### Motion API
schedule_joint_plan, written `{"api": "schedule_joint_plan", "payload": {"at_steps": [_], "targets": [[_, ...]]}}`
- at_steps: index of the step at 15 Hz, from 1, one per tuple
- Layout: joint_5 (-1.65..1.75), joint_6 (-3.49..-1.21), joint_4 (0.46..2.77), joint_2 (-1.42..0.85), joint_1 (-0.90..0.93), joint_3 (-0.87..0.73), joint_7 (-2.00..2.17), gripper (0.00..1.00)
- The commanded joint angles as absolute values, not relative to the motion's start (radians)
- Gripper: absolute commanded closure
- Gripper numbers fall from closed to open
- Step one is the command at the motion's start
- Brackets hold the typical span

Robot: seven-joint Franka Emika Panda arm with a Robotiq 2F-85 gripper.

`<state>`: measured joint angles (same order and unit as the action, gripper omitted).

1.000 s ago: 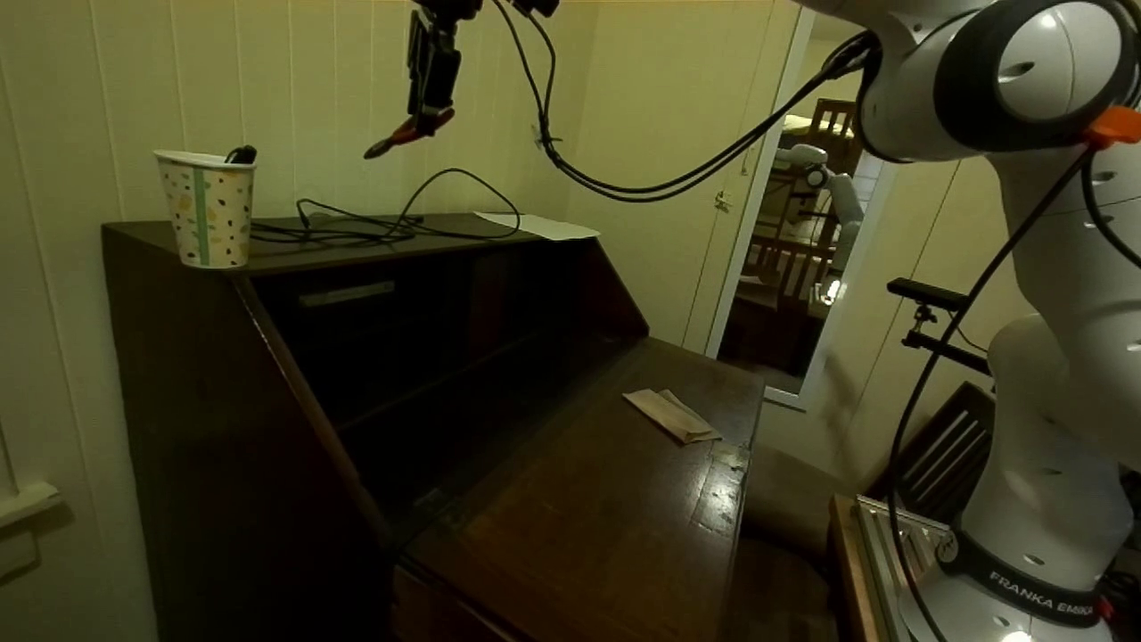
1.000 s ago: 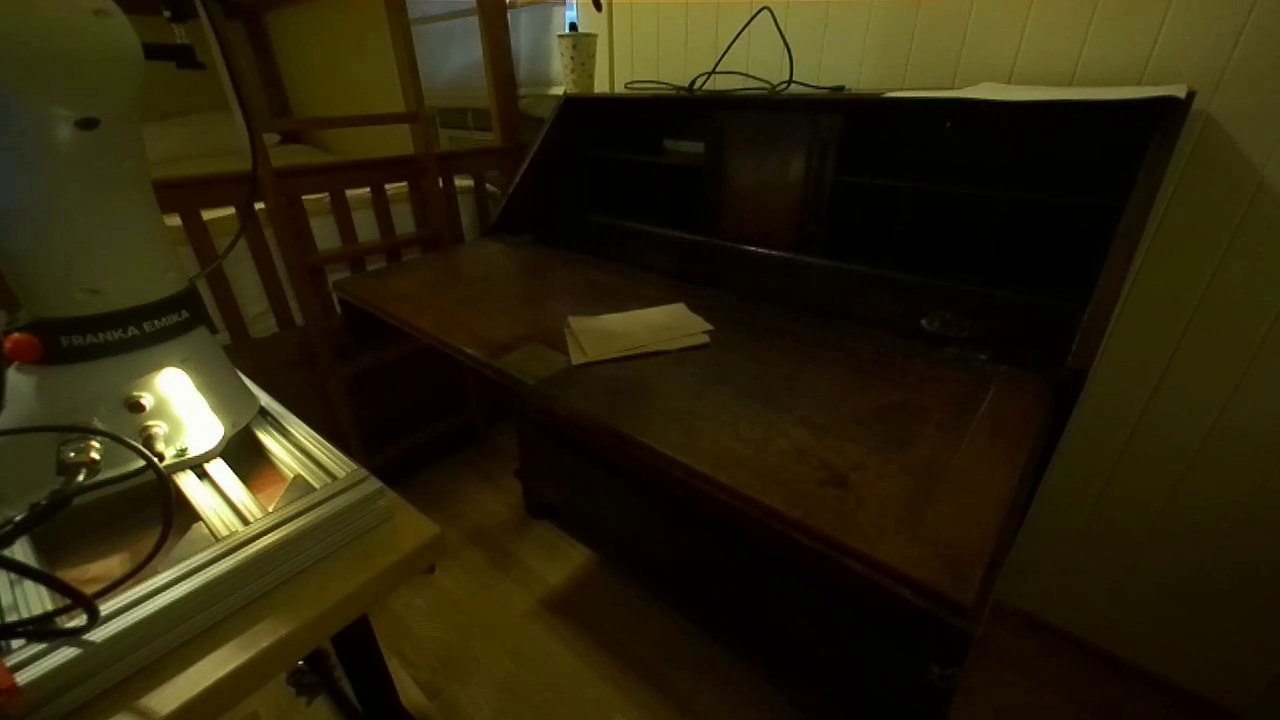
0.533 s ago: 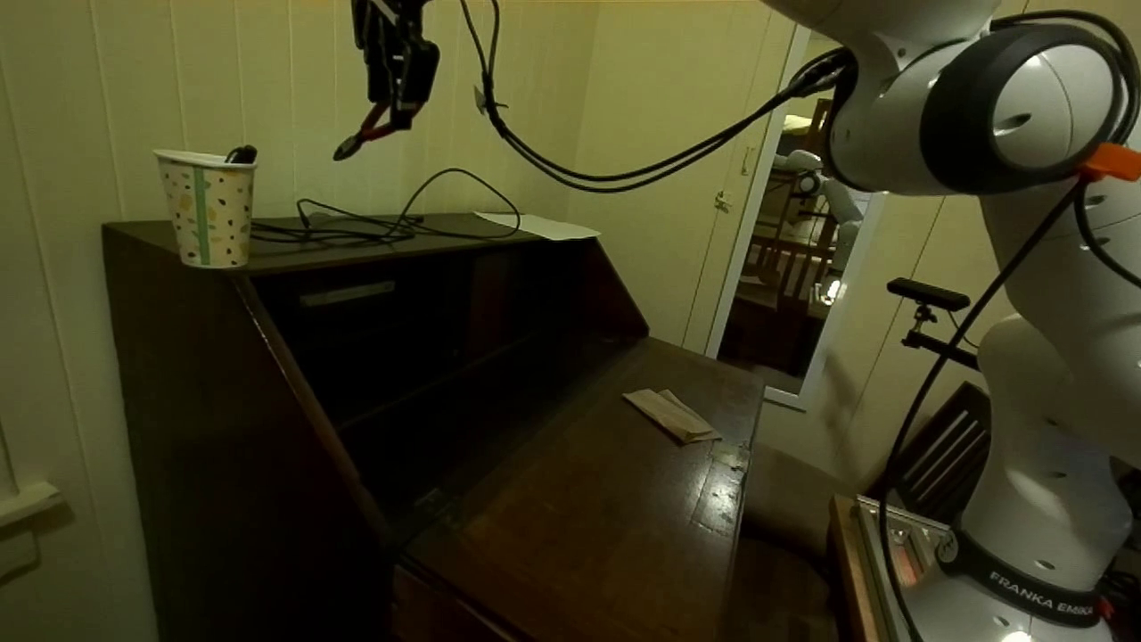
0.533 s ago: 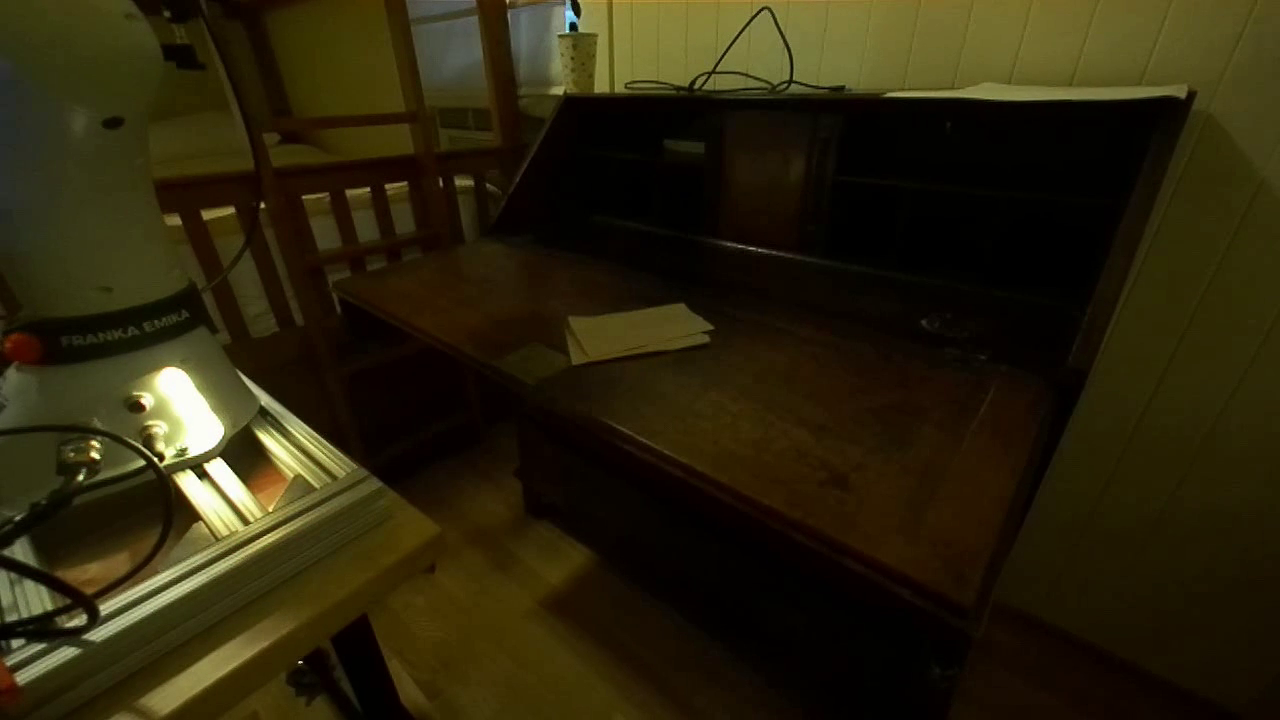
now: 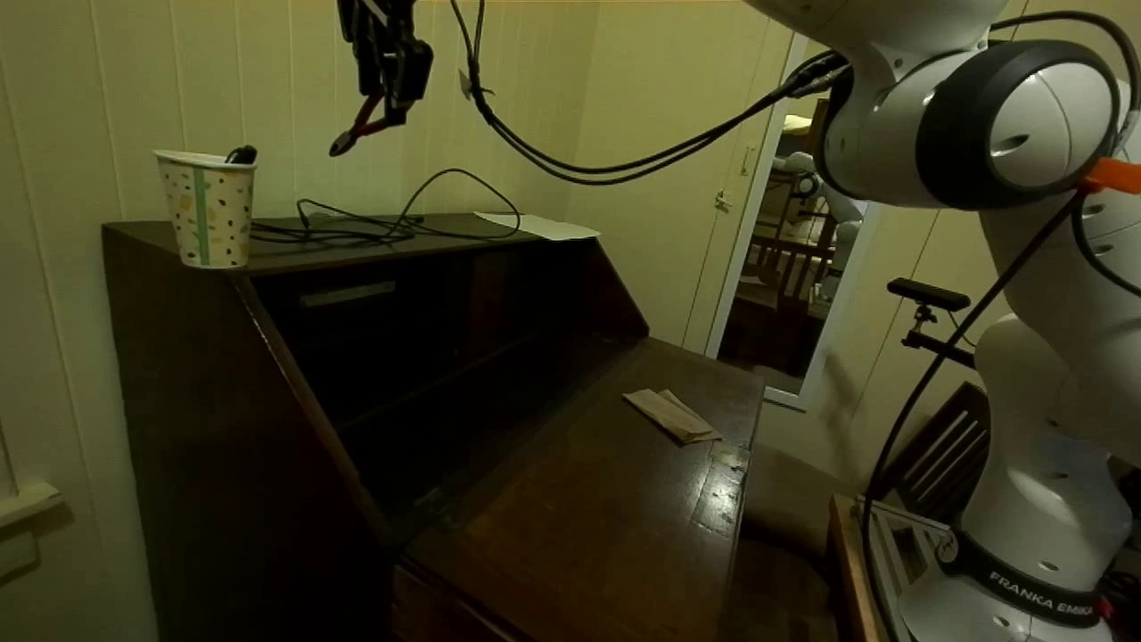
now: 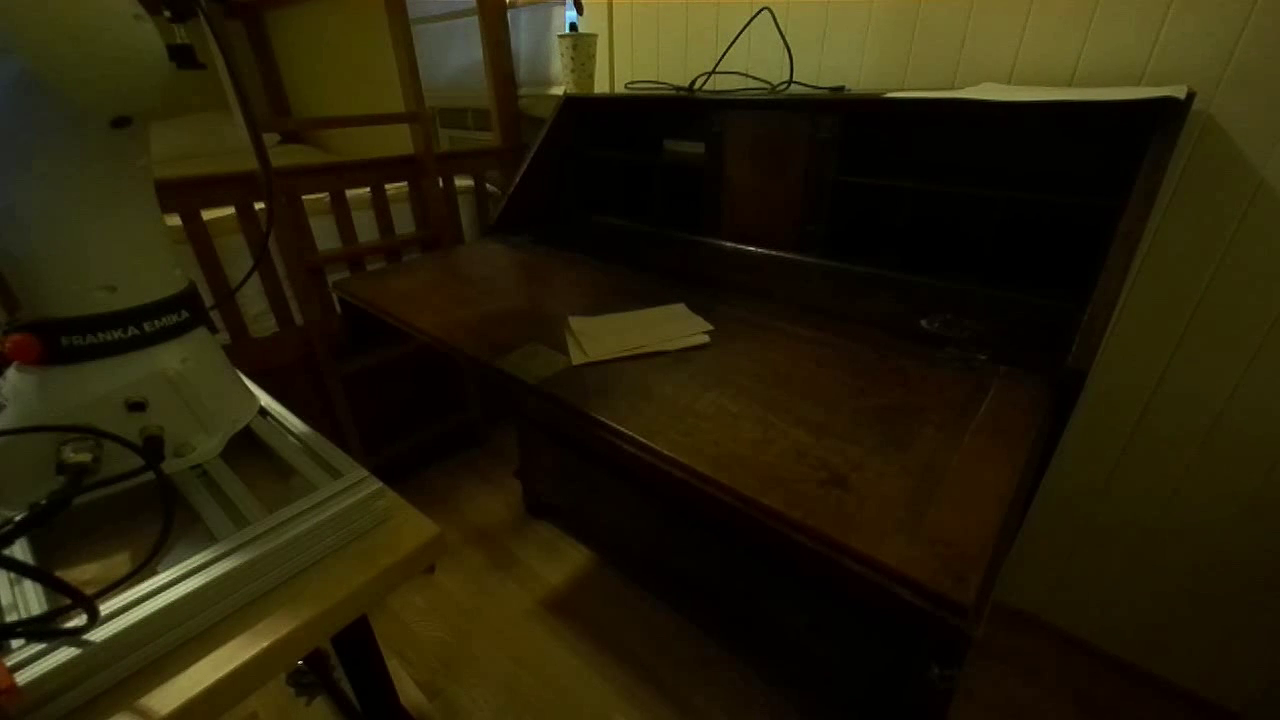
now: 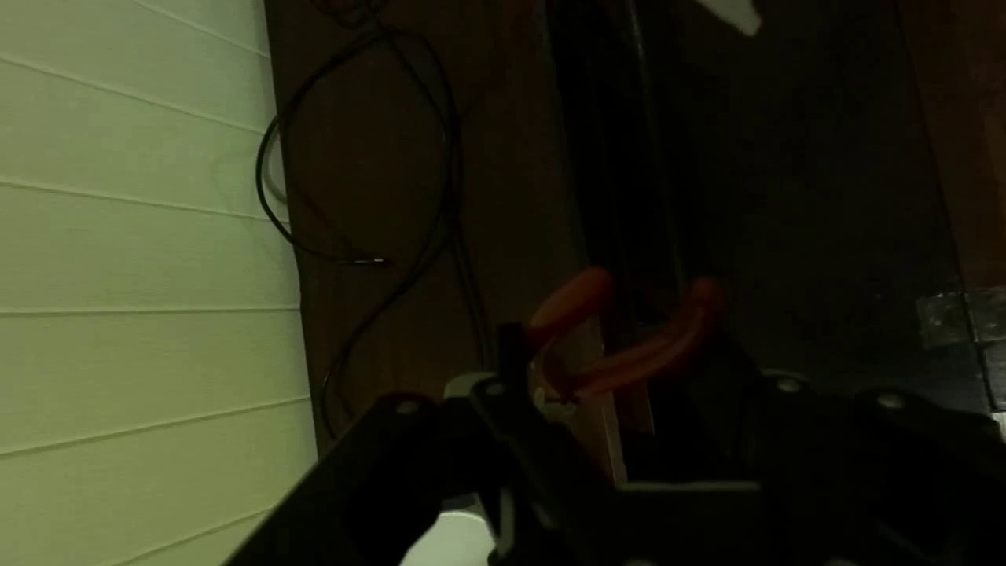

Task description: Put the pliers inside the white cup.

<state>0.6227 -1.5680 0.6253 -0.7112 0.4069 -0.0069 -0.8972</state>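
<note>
One claw: fingertips pinched, with the pliers between them, above the desk.
Pliers: at and just below the fingertips, tilted, dark tip slanting downward; red handles spread apart in the wrist view.
White cup: upright on the desk top, apart from claw and pliers, dark object at its rim.
Black cable: looped near the cup.

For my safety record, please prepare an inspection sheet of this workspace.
Surface: wooden secretary desk, flap lowered.
Job's things: red-handled pliers held above the desk; patterned paper cup upright on the desk top, unidentified black object showing at its rim.
Clutter: folded paper on the flap; white sheet on the desk top.
Pincer: closed on the pliers.
Cables: loose black cable on the desk top; arm cables hanging.
Surroundings: mirror, wooden bed frame.
</note>
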Motion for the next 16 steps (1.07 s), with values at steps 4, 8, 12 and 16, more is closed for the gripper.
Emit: {"api": "schedule_joint_plan", "payload": {"at_steps": [4,8,12,16], "targets": [[0.750,-1.731,0.576,-0.776,0.455,-0.064,-0.902,0.71],[0.765,-1.900,0.517,-0.840,0.444,-0.064,-0.951,0.71],[0.723,-2.024,0.492,-0.878,0.429,-0.049,-1.042,0.71],[0.650,-2.069,0.477,-0.908,0.408,-0.018,-1.142,0.71]]}}
